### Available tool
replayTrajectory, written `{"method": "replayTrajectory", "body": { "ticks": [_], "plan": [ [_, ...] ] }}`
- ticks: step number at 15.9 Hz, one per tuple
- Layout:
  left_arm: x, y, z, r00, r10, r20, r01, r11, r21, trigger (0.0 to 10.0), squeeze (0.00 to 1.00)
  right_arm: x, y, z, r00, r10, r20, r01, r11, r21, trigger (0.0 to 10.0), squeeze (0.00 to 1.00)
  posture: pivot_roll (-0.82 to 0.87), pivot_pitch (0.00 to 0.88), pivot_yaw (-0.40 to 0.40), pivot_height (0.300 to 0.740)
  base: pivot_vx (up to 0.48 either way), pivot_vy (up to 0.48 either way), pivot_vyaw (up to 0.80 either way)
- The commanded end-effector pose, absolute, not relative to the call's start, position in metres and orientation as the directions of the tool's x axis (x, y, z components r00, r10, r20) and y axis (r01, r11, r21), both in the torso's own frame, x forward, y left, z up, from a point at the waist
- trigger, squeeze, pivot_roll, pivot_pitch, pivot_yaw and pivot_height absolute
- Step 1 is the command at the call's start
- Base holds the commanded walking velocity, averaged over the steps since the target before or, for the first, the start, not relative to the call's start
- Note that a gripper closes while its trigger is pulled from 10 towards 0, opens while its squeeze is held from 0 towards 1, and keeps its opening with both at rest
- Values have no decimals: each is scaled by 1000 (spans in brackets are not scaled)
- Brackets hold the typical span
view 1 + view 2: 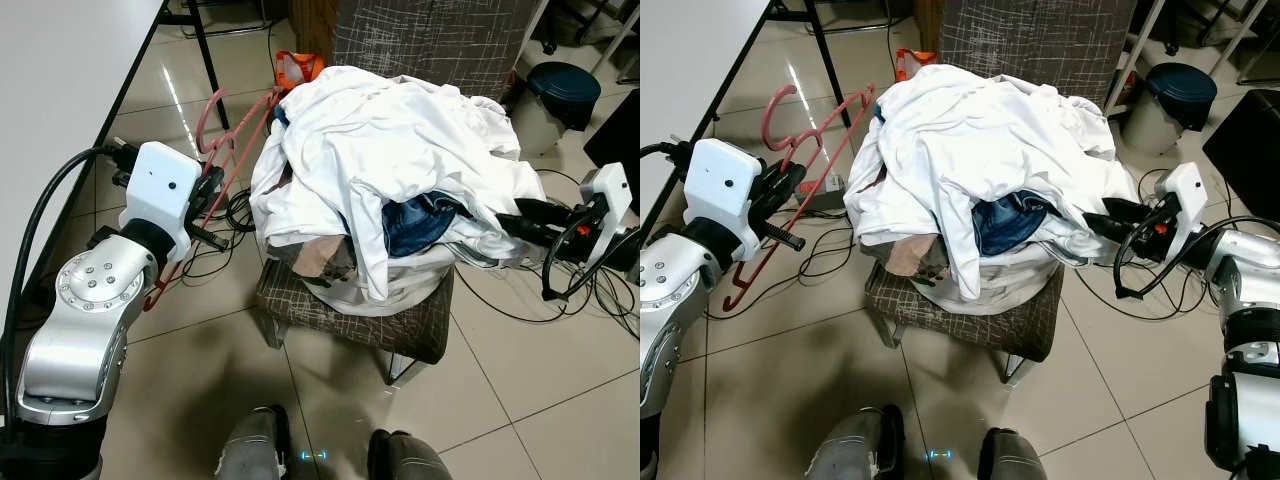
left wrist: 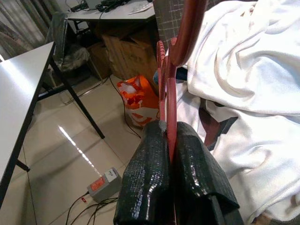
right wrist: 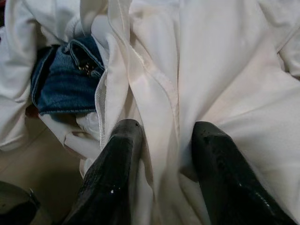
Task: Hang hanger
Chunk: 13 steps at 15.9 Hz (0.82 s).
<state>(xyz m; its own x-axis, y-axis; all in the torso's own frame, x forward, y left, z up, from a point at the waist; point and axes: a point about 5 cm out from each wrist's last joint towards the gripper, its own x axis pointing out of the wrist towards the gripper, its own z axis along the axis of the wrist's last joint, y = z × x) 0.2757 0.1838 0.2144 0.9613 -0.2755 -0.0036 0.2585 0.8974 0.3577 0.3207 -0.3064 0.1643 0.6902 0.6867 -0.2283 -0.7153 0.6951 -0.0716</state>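
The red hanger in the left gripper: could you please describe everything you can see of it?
The red hanger looks like smooth moulded plastic, dull pinkish red, a thin frame with a curved hook at the end away from the robot. It is held off the floor, tilted, beside the heap of white clothes on the chair. The left gripper is shut on one thin bar of it, fingers pressed against both sides. More than one hanger may be stacked together; I cannot tell for certain.
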Motion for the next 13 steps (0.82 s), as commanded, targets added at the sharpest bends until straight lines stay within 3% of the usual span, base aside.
{"method": "replayTrajectory", "body": {
  "ticks": [1, 2, 3, 6, 13],
  "plan": [
    [273, 184, 218, 960, -280, 3, 259, 893, 369, 10000, 0, 318, -311, 163, 693, 669, -269, -709, 699, -92, 6824, 0, 37, 191, 18, 740, 0, 0, 0],
    [273, 183, 218, 960, -280, 2, 259, 892, 369, 10000, 0, 318, -311, 161, 694, 664, -278, -706, 702, -87, 4902, 0, 37, 191, 18, 740, 0, 0, 0],
    [273, 184, 218, 960, -280, 2, 259, 892, 370, 10000, 0, 318, -311, 161, 697, 659, -282, -702, 707, -84, 4510, 0, 38, 194, 19, 740, 0, 0, 0],
    [273, 184, 218, 961, -277, 3, 257, 893, 369, 10000, 0, 320, -312, 160, 711, 640, -292, -684, 726, -73, 0, 0, 38, 195, 19, 740, 0, 0, 0],
    [275, 184, 218, 962, -274, 7, 253, 896, 366, 10000, 0, 324, -317, 172, 764, 613, -200, -635, 770, -62, 0, 0, 32, 195, 13, 740, 0, 0, 0]
  ]
}}
